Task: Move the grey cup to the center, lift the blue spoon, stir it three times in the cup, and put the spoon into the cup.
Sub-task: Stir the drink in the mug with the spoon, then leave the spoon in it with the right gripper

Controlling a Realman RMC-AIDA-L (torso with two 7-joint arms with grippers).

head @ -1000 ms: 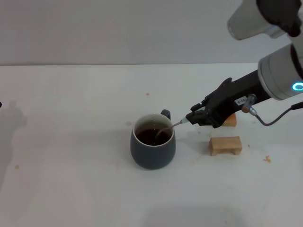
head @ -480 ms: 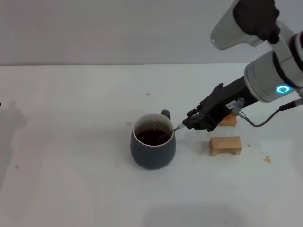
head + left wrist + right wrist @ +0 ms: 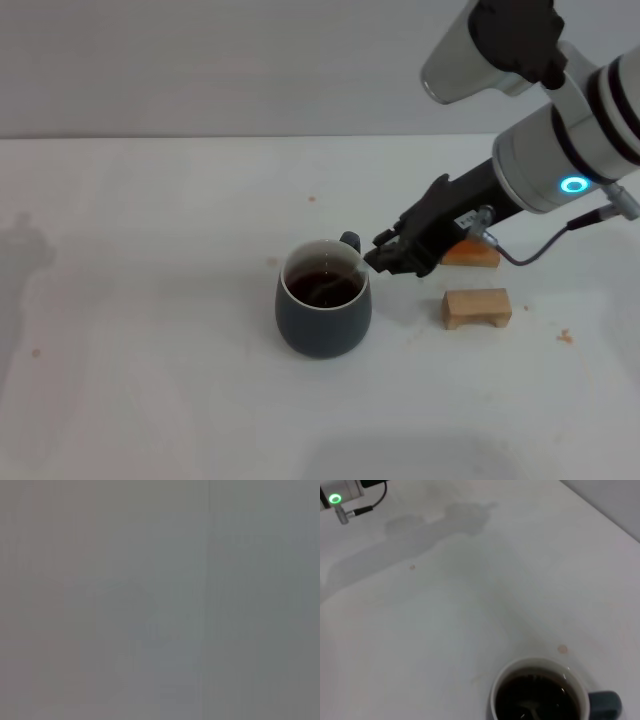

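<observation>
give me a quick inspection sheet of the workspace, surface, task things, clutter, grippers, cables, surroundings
surface: white table, a few small brownish specks on it
grey cup: upright near the middle, dark liquid inside, handle toward the far right
blue spoon: only a thin metal stretch shows, running over the cup's rim into the liquid; its tip shows in the right wrist view
clutter: two wooden blocks, right of the cup, one partly behind the arm
right gripper: just right of the cup's rim, shut on the spoon
left gripper: nothing seen
cables: dark cable looping off the right arm
surroundings: plain grey wall behind the table
</observation>
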